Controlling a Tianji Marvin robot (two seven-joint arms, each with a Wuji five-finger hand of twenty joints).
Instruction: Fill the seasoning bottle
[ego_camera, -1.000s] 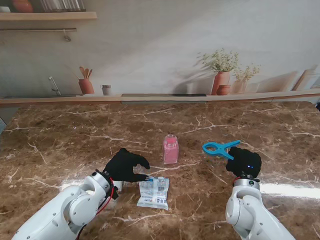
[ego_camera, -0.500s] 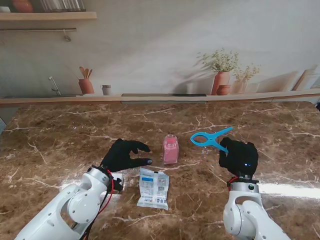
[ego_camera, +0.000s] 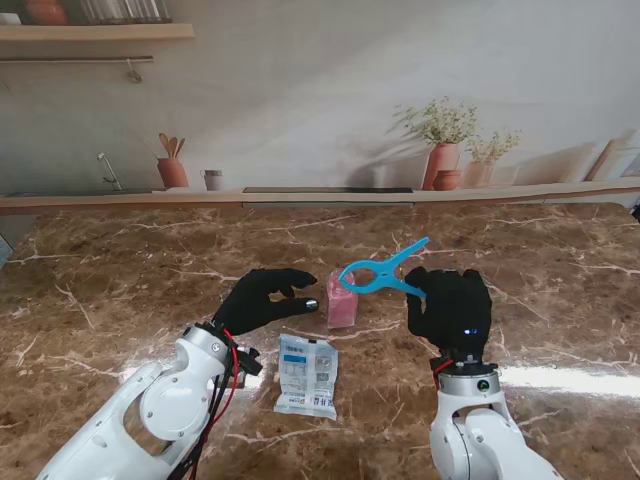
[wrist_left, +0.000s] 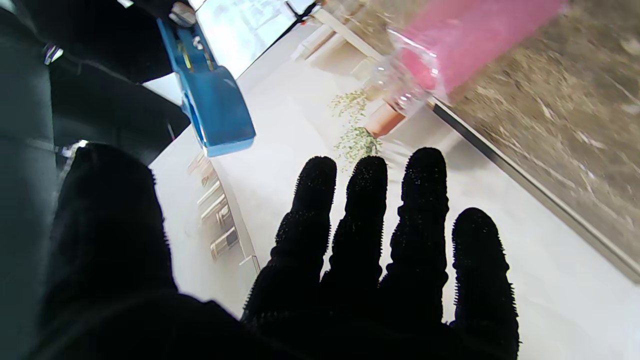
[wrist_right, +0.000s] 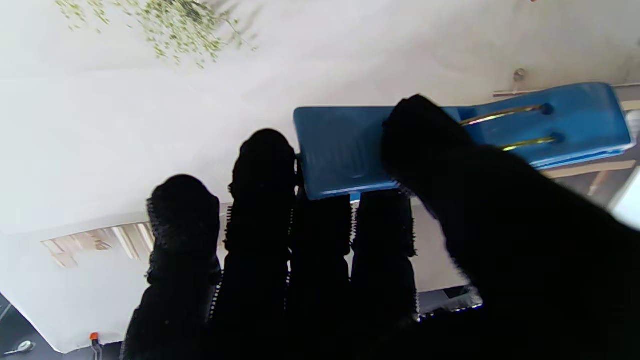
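Near the counter's (ego_camera: 120, 290) middle, the seasoning bottle (ego_camera: 341, 300) stood between the spread, empty left hand (ego_camera: 262, 300) and the right hand (ego_camera: 450, 308) pinching a blue clip (ego_camera: 378, 274), which could knock it over.

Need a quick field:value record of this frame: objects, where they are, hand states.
surface: marble table
bottle: pink seasoning bottle, upright, mid-table
packet: white refill packet, flat, nearer to me than the bottle
clip: blue clip, off the table, ring end over the bottle
left hand: left hand, open, beside the bottle, not touching
right hand: right hand, shut on the clip
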